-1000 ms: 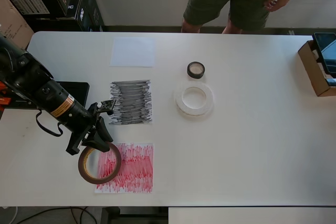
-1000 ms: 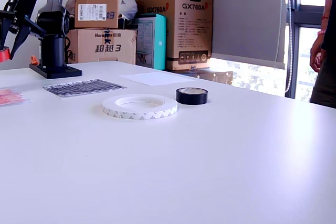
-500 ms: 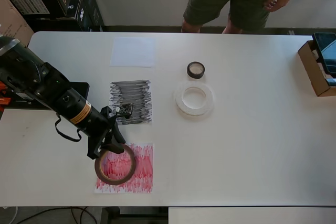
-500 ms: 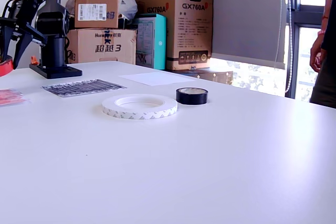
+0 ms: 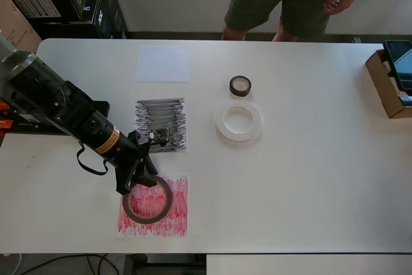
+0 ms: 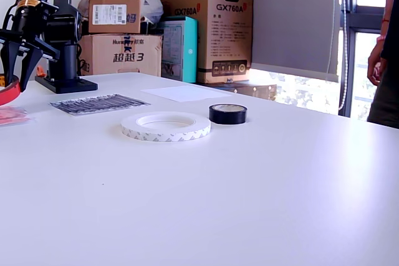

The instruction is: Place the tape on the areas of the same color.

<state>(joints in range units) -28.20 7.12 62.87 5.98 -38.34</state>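
While your claw (image 5: pixel 137 180) stays clamped on the red tape ring (image 5: pixel 147 199), the ring hangs over the red sheet (image 5: pixel 154 207), at 6 o'clock from the black sheet (image 5: pixel 160 125).

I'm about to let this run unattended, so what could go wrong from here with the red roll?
The dark-red roll hangs in the gripper above the red sheet, near that sheet's left side in the overhead view; in the exterior view it looks clear of the table. Released from there, it may bounce or roll off the paper. It also looks tilted, so it might land on edge. The loose sheet could shift as it lands.
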